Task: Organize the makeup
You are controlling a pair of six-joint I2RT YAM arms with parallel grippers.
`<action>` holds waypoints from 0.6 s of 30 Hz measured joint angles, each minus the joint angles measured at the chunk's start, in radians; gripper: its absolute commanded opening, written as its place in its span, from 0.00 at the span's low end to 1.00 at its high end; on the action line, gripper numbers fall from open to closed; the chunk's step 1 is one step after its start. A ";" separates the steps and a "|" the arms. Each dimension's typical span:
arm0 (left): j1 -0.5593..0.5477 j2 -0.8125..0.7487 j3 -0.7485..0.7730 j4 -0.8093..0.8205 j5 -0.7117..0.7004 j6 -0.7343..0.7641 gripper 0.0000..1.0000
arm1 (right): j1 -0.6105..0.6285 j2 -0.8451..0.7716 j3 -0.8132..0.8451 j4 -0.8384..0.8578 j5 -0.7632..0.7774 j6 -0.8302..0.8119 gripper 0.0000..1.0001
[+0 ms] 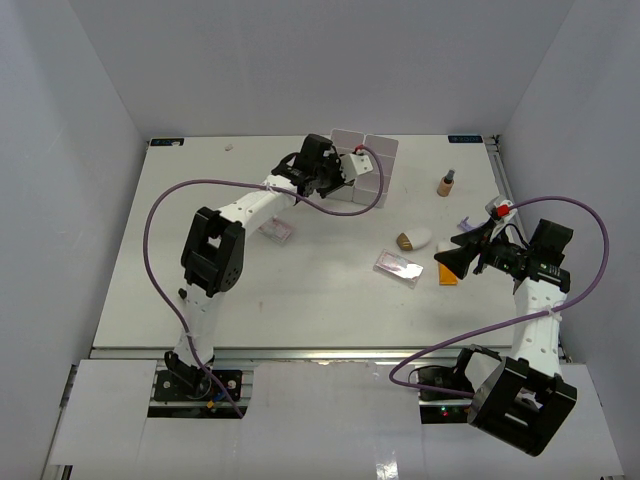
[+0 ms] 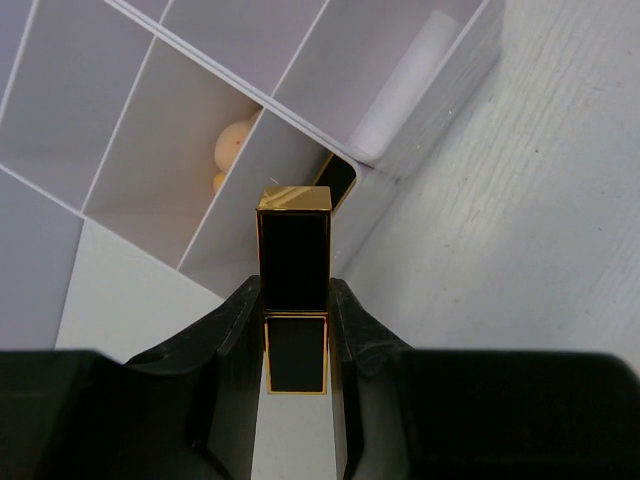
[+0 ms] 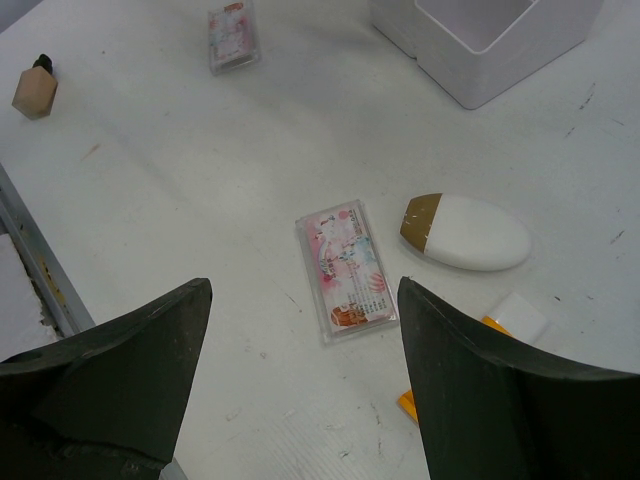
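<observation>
Clamping the lipstick (image 2: pixel 294 245), the left gripper (image 2: pixel 295 287) hung at the box's (image 2: pixel 450 90) open compartments, one holding a sponge (image 2: pixel 232 150). The right gripper (image 3: pixel 303 290) gaped, empty, above a packet (image 3: pixel 345 268) on the table (image 3: pixel 180 190). The white-gold piece (image 3: pixel 467 231) and tube (image 3: pixel 518 316) lay near it, the bottle (image 3: pixel 33 88) well apart.

Box (image 1: pixel 381 150) at the far edge — bottle (image 1: pixel 446 183) right of it (apart); packet (image 1: pixel 398 266) nearer.

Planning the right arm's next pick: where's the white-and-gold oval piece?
Top view, right of centre: the white-and-gold piece lies on the table just beyond the nearer pink packet, not touching it.
</observation>
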 measured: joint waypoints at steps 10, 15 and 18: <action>0.000 0.013 -0.006 0.188 0.010 0.101 0.13 | 0.000 0.000 0.000 0.000 -0.003 0.000 0.82; 0.000 0.021 -0.010 0.247 0.011 0.140 0.13 | 0.000 0.001 0.000 0.000 -0.003 0.000 0.82; 0.000 0.025 -0.020 0.267 0.012 0.156 0.13 | 0.000 0.001 0.000 0.000 -0.003 0.000 0.82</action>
